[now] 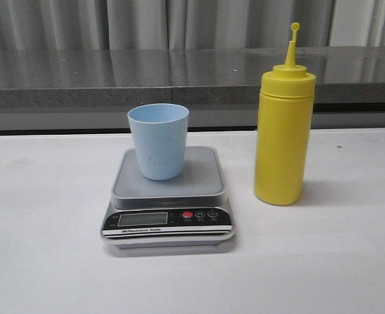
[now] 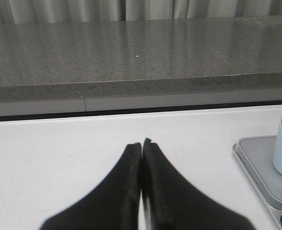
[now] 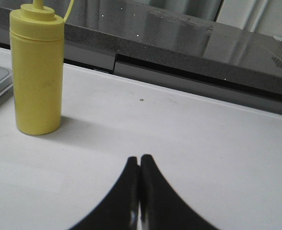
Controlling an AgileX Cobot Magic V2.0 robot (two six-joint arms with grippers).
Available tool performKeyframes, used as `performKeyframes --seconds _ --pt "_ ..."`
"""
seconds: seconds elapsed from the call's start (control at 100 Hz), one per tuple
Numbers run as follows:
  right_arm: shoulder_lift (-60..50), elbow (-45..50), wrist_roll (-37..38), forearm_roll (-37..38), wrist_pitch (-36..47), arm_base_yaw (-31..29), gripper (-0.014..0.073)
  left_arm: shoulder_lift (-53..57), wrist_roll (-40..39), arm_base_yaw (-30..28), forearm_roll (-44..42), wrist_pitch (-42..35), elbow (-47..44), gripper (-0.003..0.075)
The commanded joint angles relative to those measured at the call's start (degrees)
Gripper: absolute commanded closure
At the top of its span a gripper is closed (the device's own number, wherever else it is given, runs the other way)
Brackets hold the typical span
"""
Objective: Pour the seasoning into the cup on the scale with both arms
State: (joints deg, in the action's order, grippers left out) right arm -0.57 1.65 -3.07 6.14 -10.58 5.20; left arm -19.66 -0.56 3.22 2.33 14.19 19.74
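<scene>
Nearest the front camera sits the digital kitchen scale (image 1: 168,209), lower centre of the frame, its LCD and red button facing forward. On its platform, toward the back left, stands the pale blue cup (image 1: 158,140), upright and seemingly empty. Right of the scale, apart from it, the yellow squeeze bottle (image 1: 283,134) stands upright on the white table (image 1: 42,261), its nozzle bare and the small tethered cap raised above the tip.

Neither arm shows in the front view. In the left wrist view the left gripper (image 2: 142,143) has its fingers pressed together, holding nothing, over bare table with the scale at the right edge of the frame. The right gripper (image 3: 139,159) is likewise closed and empty, the bottle in the upper left of its frame.

Handling, as a judgement: the bottle is probably light, smooth and yielding, so it should be gripped around mid-body, firmly enough not to slip yet without squeezing contents out early. The cup looks light and easily tipped; bracing it near the rim seems wise.
</scene>
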Motion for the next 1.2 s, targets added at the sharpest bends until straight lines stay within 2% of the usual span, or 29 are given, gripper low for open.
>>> performKeyframes --seconds 0.0,0.31,0.37,0.56,0.64,0.96,1.19 --pt "-0.94 -0.03 -0.63 0.41 5.12 -0.40 0.0713 -0.42 -0.25 -0.03 0.47 -4.89 1.40 0.0739" --pt "-0.94 -0.03 -0.63 0.41 5.12 -0.40 0.0713 -0.42 -0.25 -0.03 0.28 -4.89 1.40 0.0739" --pt "-0.94 -0.03 -0.63 0.41 5.12 -0.40 0.0713 -0.42 -0.25 -0.03 -1.91 -5.84 1.17 0.0739" --pt "-0.94 -0.03 -0.63 0.41 5.12 -0.40 0.0713 1.39 -0.25 -0.03 -4.01 -20.40 -5.64 0.0739" --pt "-0.94 -0.03 -0.63 0.41 5.12 -0.40 0.0713 3.12 -0.25 -0.03 -4.01 -23.54 -9.13 0.0739" --pt "-0.94 -0.03 -0.63 0.41 5.12 -0.40 0.0713 14.04 -0.25 -0.03 -3.90 -24.10 -19.74 0.0739" --pt "-0.94 -0.03 -0.63 0.41 5.12 -0.40 0.0713 19.12 -0.25 -0.03 -5.56 -19.42 -20.19 0.0739"
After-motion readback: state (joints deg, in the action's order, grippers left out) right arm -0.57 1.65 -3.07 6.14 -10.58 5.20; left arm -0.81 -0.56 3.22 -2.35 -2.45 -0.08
